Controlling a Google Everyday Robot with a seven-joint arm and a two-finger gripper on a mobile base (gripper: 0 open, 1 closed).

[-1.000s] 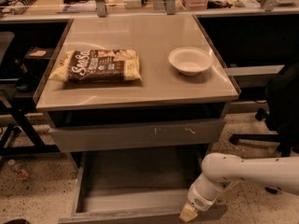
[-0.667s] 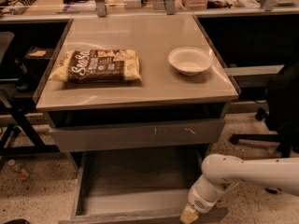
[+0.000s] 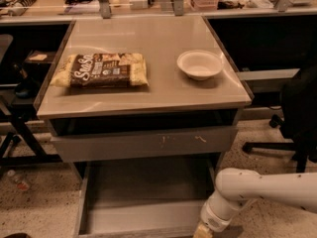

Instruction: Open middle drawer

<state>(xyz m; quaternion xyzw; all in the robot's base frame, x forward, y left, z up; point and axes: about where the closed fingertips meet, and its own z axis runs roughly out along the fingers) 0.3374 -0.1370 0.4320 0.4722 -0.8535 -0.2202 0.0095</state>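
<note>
Grey middle drawer [image 3: 143,214] stands pulled out below scratched front [image 3: 143,143], w/ shallow flat tray inside. Gripper [image 3: 203,230] on rounded white arm at drawer's front R corner; grip state can't be told. Crinkly snack bag [image 3: 101,70] & round white bowl [image 3: 200,64] on smooth tabletop [image 3: 148,90].

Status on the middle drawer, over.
Middle drawer pulled well out, tray bare. Gripper low at its front edge. Nothing in the way.
</note>
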